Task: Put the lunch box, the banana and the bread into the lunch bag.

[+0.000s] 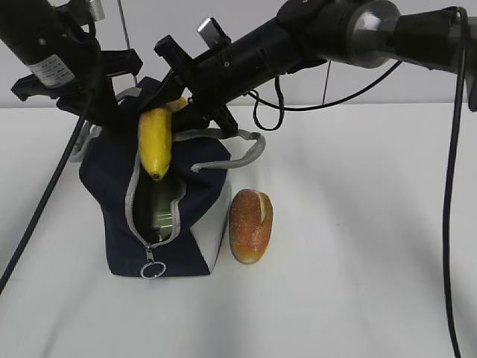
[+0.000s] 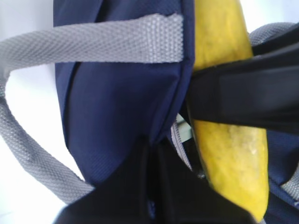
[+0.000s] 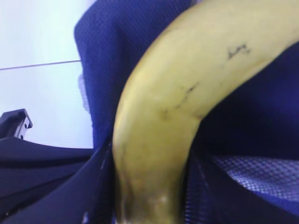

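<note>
The navy lunch bag with a white side panel stands upright, its zipper open. The sage-green lid of the lunch box shows inside the opening. My right gripper is shut on the yellow banana and holds it tip-down over the opening; the banana fills the right wrist view. My left gripper is shut on the bag's top edge; in the left wrist view navy fabric is pinched between the jaws, with the banana beside it. The bread lies on the table just right of the bag.
The bag's grey handles hang loose at both sides. The zipper's ring pull hangs at the bag's bottom front. A black cable runs down the right side. The white table extends to the right and front.
</note>
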Tool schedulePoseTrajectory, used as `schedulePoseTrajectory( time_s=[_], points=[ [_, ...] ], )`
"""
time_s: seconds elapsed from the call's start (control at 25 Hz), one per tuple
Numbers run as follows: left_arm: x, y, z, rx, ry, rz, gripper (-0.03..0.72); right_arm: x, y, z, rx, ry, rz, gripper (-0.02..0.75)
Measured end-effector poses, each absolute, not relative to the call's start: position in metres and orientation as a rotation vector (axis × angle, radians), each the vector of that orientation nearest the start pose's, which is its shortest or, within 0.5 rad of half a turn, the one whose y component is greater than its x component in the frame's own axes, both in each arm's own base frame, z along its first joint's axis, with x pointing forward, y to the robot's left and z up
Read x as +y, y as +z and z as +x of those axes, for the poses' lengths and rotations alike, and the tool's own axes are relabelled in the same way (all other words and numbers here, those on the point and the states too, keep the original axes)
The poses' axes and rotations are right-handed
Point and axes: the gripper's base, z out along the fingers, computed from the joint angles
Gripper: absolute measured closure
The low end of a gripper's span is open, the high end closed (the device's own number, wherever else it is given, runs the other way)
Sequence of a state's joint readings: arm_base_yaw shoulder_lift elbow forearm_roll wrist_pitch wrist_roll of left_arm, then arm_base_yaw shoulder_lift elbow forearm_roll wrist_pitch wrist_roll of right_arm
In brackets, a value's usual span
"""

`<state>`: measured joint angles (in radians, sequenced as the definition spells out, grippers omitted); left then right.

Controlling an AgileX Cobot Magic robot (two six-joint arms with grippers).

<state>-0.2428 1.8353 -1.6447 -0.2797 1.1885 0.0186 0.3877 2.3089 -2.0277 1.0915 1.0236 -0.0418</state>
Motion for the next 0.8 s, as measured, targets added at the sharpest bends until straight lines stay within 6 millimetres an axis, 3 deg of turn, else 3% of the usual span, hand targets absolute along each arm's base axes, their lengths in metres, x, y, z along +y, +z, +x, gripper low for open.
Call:
schedulePoseTrajectory(
  time_s=[0.36, 0.6, 0.8],
  points=[
    [-0.117, 0.298, 0.371, 2.850, -0.460, 0.270, 0.688, 0.257, 0.226, 0.446, 2.610, 1.428, -0.039, 0.452],
    [-0.118, 0.298, 0.371, 2.847, -0.471, 0.267, 0.688, 0.270, 0.196, 0.444, 2.678, 1.393, -0.069, 0.452],
    [-0.118, 0.298, 0.371, 2.847, -0.475, 0.266, 0.688, 0.267, 0.189, 0.443, 2.727, 1.284, -0.140, 0.452]
  ],
)
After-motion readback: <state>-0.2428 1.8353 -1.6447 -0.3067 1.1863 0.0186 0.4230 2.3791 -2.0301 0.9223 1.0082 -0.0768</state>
